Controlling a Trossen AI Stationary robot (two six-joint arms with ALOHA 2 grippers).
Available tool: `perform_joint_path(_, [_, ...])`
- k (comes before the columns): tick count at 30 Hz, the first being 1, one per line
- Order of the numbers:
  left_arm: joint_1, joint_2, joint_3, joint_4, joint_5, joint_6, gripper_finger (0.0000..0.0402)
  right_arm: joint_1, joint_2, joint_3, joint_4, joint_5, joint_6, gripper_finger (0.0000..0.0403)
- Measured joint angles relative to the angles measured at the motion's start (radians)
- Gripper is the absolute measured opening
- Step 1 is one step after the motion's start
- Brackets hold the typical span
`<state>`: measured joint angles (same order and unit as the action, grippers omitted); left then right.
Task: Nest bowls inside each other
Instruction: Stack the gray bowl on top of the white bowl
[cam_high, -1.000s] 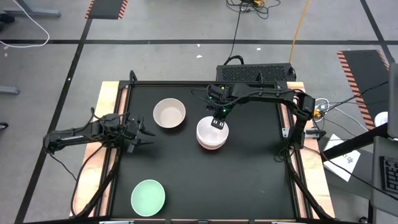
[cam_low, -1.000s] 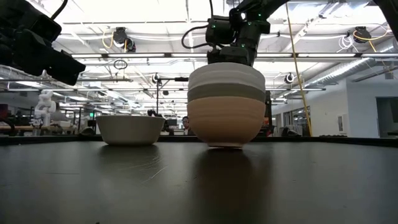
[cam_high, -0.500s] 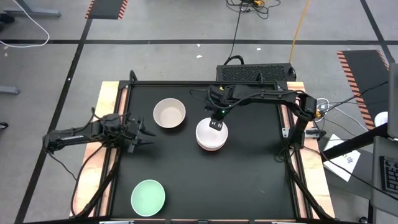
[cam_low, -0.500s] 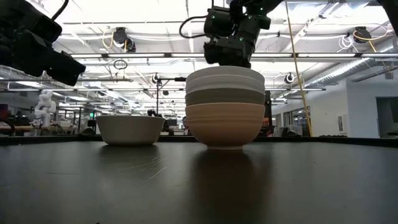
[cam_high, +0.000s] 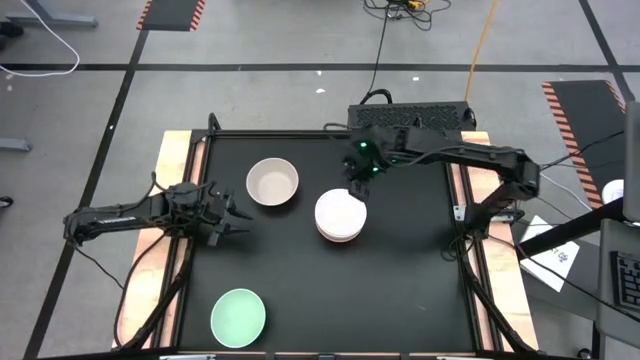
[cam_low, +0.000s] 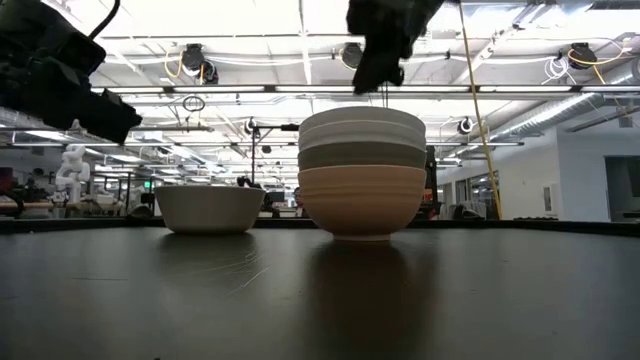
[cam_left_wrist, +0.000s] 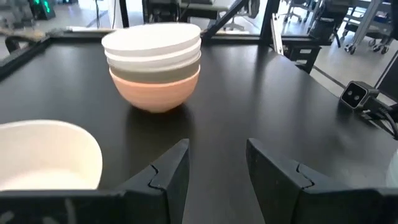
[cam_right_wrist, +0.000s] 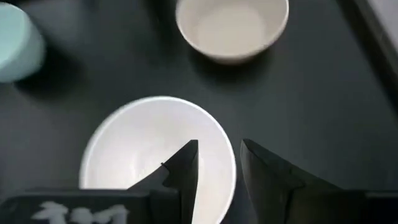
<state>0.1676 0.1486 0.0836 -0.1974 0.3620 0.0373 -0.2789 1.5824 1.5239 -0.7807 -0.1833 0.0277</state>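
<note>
Black table (cam_high: 400, 270): nested bowl stack (cam_high: 340, 216); right gripper (cam_high: 357, 185) above, released; left gripper (cam_high: 240, 215) released.

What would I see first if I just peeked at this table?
First you'd see the stack of bowls mid-table, white on top and salmon at the bottom, with the right tool open above its far rim. A lone beige bowl sits beside it, and a mint bowl sits near the front edge.

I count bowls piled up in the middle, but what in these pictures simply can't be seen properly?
- How many bowls the stack holds: the low view shows only rim bands, and the high view only the top white bowl.
- The small mint green bowl: out of the low view and blurred at the edge of the right wrist view.
- The beige-grey bowl: cut off by the left wrist view's edge.
</note>
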Motion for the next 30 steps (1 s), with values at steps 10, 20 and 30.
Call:
perform_joint_path(10, [0.0,0.0,-0.017,0.077,0.042,0.012,0.0159,0.085,-0.31,-0.309,0.338,-0.008,-0.005,0.0114])
perform_joint_path(20, [0.0,0.0,-0.017,0.077,0.052,0.01,0.0159,0.049,-0.637,-0.759,0.517,-0.004,0.096,0.0114])
perform_joint_path(30, [0.0,0.0,-0.017,0.077,0.054,-0.013,0.0159,0.08,-0.882,-0.961,0.541,-0.004,0.201,0.0114])
